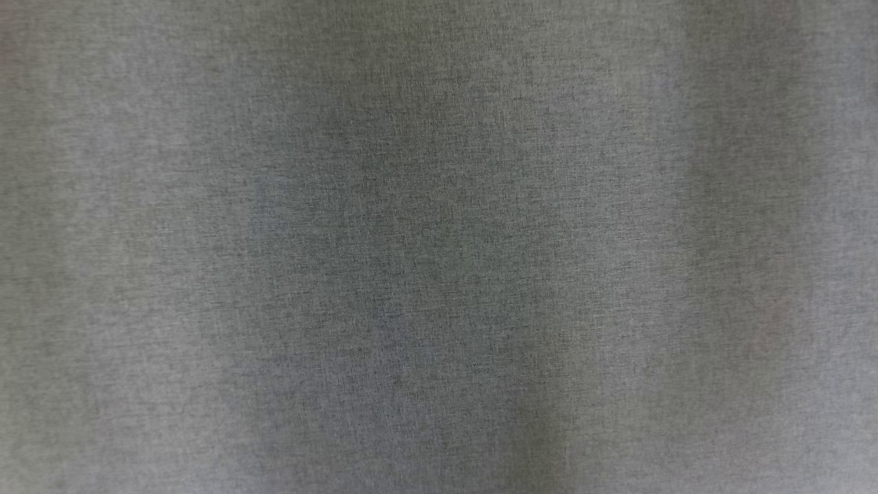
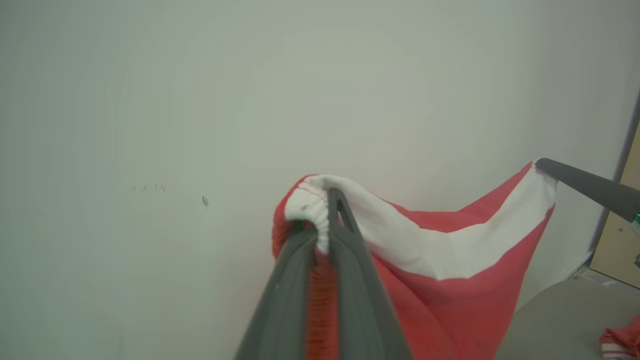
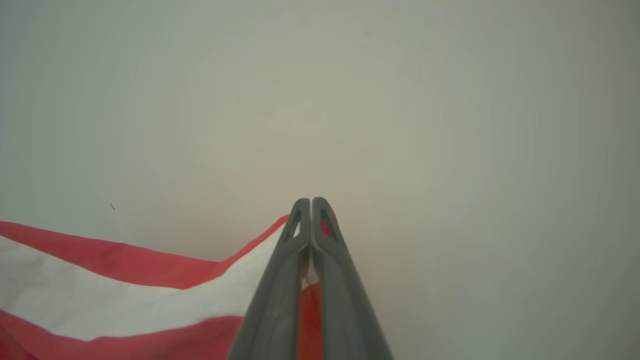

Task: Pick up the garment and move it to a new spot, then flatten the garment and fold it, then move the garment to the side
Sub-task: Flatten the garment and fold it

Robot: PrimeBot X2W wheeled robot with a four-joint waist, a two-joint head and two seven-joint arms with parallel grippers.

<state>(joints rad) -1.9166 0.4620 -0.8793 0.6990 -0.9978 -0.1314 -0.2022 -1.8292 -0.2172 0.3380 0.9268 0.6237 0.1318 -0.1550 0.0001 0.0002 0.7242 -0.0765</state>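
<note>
Garment, red-white: I hold it aloft, left gripper and right gripper each clamped on an edge, spreading for flattening.

The garment is red with a broad white band, the left gripper and right gripper dark grey, the wall plain off-white, the surface heathered grey.

A pale wall bears a few small dark marks. A grey desk shows its rounded edge, with a tan panel beyond it. The head view shows a grey woven surface with darker bands.
</note>
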